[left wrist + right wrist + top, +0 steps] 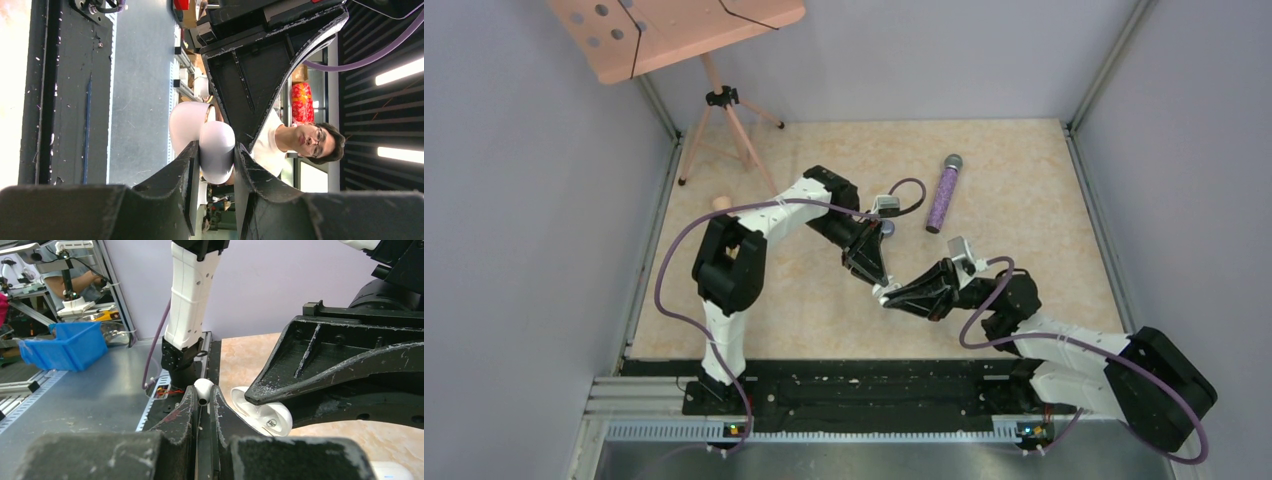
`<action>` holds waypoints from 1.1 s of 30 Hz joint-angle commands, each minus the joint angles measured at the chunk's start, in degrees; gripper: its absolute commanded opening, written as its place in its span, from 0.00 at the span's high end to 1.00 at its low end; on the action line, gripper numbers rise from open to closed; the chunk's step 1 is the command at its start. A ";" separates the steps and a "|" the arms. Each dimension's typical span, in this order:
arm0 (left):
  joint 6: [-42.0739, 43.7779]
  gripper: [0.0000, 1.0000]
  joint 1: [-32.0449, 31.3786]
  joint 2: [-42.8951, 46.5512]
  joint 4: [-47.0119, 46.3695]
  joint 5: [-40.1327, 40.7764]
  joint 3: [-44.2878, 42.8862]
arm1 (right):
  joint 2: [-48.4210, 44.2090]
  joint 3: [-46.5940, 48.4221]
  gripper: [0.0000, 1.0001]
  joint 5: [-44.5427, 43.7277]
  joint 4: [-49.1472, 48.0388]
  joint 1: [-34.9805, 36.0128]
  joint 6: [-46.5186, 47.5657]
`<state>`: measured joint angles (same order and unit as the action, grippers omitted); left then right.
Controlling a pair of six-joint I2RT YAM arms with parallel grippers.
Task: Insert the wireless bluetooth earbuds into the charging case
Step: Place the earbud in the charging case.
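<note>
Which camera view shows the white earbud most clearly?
The right wrist view: the white earbud sits close up, pinched in the right gripper. The top view is too distant to make it out. The left wrist view shows the charging case, but not the earbud.

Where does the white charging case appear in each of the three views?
Top external: the charging case is a white speck at centre, where both arms meet.
Left wrist: case at centre, clamped between the left fingers.
Right wrist: case lower centre-right, under those fingers.
Shared landmark: the black left fingers gripping it.
</note>
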<state>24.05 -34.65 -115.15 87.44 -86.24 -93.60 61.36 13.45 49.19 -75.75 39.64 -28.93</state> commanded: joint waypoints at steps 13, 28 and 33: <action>1.95 1.00 -0.21 1.53 1.53 -2.36 -1.07 | -1.24 1.08 1.00 -2.27 1.22 0.59 5.44; 2.02 1.00 -0.15 2.02 1.76 -2.56 -1.19 | -2.38 0.34 1.00 -1.69 5.99 0.55 8.64; 2.14 1.00 -0.16 1.90 1.69 -2.58 -1.14 | -5.62 0.64 1.00 -2.28 14.84 0.57 12.81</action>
<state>24.97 -34.65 -115.15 87.66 -86.08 -93.60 58.24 13.47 46.76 -67.33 39.66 -20.84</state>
